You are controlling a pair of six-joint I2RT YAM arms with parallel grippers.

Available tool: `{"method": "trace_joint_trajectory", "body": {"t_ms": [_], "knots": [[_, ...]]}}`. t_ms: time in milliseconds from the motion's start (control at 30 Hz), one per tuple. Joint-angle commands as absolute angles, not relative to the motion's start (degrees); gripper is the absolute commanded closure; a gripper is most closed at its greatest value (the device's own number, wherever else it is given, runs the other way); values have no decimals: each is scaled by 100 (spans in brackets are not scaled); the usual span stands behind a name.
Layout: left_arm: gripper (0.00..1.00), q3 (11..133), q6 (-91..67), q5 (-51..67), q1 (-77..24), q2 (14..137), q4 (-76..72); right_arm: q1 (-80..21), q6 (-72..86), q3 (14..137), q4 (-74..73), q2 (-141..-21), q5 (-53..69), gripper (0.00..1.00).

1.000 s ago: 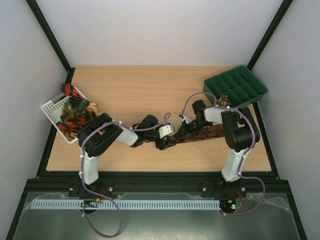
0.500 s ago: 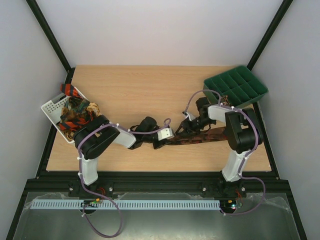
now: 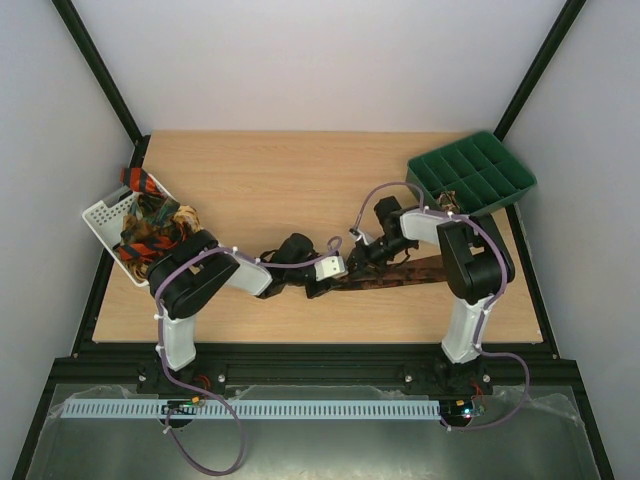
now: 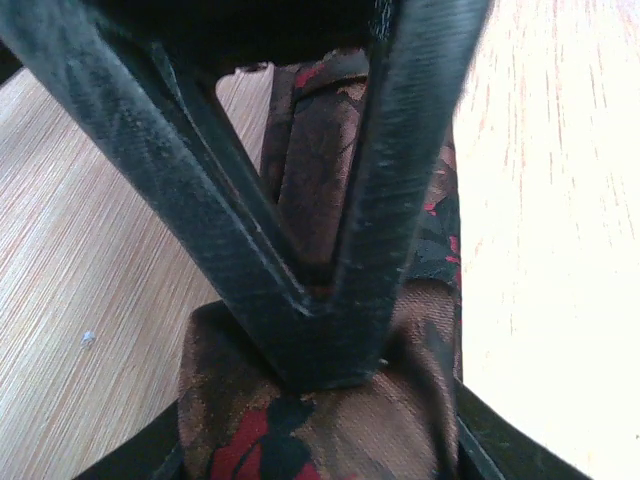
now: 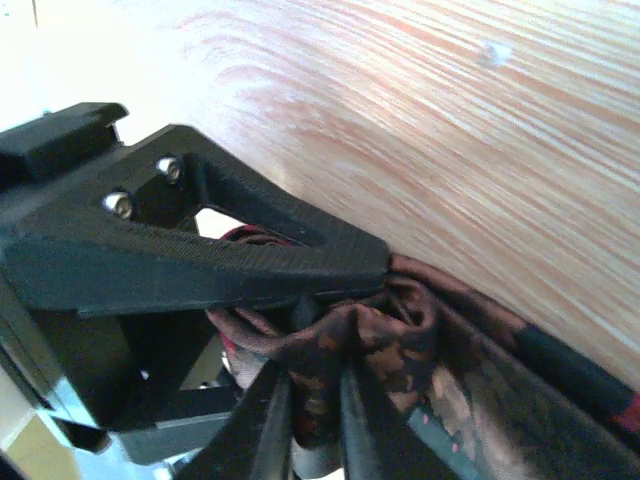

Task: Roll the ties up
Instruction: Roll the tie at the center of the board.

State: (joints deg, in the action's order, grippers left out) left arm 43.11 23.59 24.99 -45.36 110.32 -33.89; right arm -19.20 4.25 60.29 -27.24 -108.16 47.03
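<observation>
A dark brown tie [image 3: 412,272] with reddish specks lies along the table's near middle, its left end bunched into a roll. My left gripper [image 3: 318,284] is shut on that rolled end; brown fabric [image 4: 330,430] fills the space between its fingers. My right gripper [image 3: 368,258] meets it from the right. Its two fingertips [image 5: 270,420] pinch a fold of the same tie [image 5: 400,320], and in the left wrist view they form a black V [image 4: 320,340] over the roll. More ties [image 3: 155,230], orange-and-black and tan, are piled in the basket.
A white slotted basket [image 3: 100,215] sits at the table's left edge. A green compartment tray [image 3: 470,170] stands at the back right, close behind the right arm. Black frame posts rise at the back corners.
The right gripper has shifted left and back along the tie and now pinches a fold. The left gripper has narrowed around the rolled end. The tie's free length looks shorter.
</observation>
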Motion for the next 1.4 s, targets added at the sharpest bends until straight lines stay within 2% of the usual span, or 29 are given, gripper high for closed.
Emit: {"method": "trace_joint_trajectory", "body": {"t_ms": [0, 67, 200, 367, 700, 867, 1067, 1367], "knots": [[57, 4181, 2518, 2267, -4543, 11125, -2456, -1876, 369, 6210, -2954, -11085, 3939, 97], [55, 4194, 2544, 2291, -4520, 11103, -2436, -1836, 264, 6150, -2982, -11065, 3804, 99], [35, 4236, 2559, 2573, -4444, 10931, -2458, -1757, -23, 5840, -2928, -11044, 3441, 99], [23, 4087, 2266, 3131, -4419, 10554, -2877, -1699, -321, 5392, -2544, -11065, 2642, 99], [20, 4185, 1221, 3069, -4421, 11028, -3761, -1948, -114, 5237, -2208, -11159, 2620, 99], [21, 3846, 1365, 3075, -4151, 10656, -3799, -2133, 43, 5745, -2272, -11689, 2977, 99], [20, 3140, 2292, 3257, -3782, 10018, -3437, -2171, 61, 5854, -2215, -11733, 3734, 99], [20, 3289, 1930, 3171, -4100, 10739, -4806, -2175, -54, 5677, -2317, -11972, 3943, 99]]}}
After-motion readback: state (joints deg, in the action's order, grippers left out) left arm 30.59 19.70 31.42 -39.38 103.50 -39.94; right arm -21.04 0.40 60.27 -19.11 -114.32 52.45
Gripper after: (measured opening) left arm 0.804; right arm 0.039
